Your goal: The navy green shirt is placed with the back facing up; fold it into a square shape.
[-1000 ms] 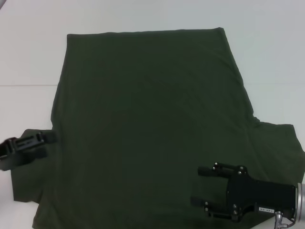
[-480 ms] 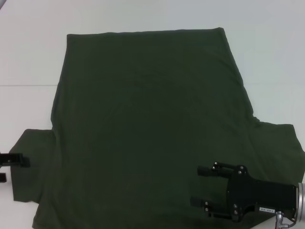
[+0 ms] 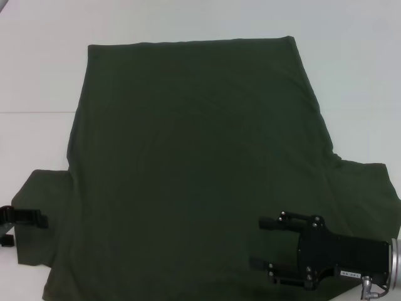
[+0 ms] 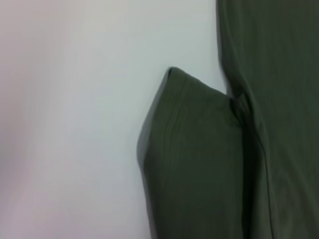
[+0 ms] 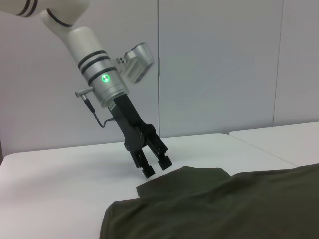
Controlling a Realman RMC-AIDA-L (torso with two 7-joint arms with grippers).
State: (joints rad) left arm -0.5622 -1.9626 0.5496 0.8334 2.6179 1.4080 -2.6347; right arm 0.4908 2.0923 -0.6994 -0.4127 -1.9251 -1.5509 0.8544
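1. The navy green shirt (image 3: 200, 169) lies flat on the white table (image 3: 37, 75), sleeves out to both sides.
2. My left gripper (image 5: 155, 168) hangs just above the left sleeve's (image 4: 199, 164) outer edge, not touching; fingers apart, nothing held.
3. My right gripper (image 3: 268, 243) hovers over the shirt's near right part, by the right sleeve; fingers spread, empty.

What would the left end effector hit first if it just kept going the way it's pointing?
Most likely the left sleeve of the navy green shirt. In the right wrist view the left end effector tilts downward, open, just above the sleeve's edge, though whether it lands on cloth or bare table is hard to judge.
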